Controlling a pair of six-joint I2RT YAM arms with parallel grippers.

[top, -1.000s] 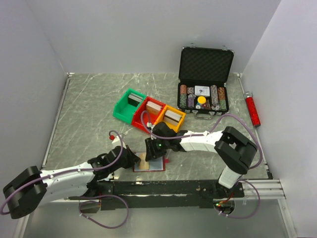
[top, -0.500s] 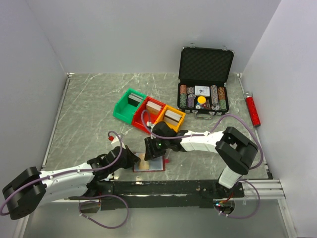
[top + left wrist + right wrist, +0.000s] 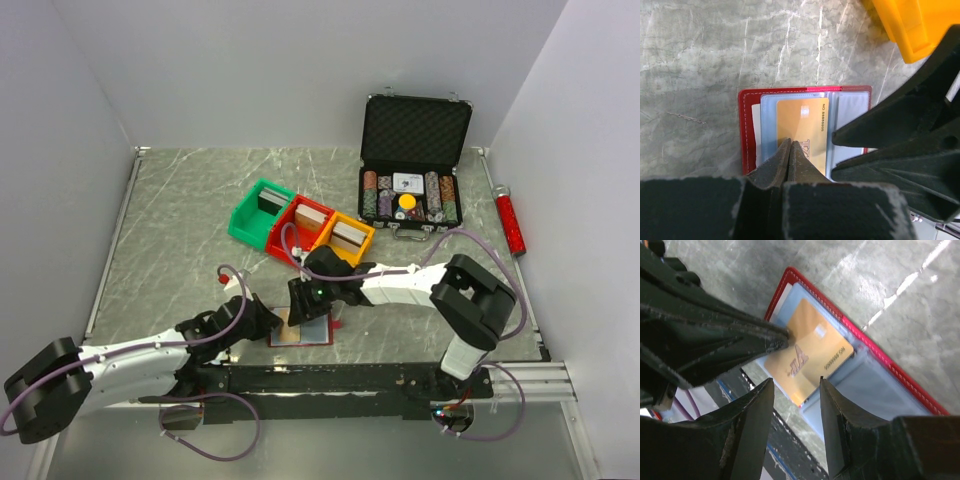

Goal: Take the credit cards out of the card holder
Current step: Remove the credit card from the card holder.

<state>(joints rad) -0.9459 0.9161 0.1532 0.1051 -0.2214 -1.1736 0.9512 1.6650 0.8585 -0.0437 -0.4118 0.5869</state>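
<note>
The open card holder [image 3: 746, 130] lies flat on the worktop [image 3: 700, 60] beneath both claws. The left claw [image 3: 791, 146] is closed and empty, its tips on the gold card [image 3: 801, 122]. The right claw [image 3: 796, 387] hangs half open above the card's end, holding nothing. The card is probably thin, stiff and slick, so pinch that end by its flat faces.

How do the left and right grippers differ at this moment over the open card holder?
The left gripper is shut, its tips together on the gold card; the right gripper is partly open and grips nothing. The left gripper points in from the top view's left, the right gripper from its right. Both sit over the open red card holder.
</note>
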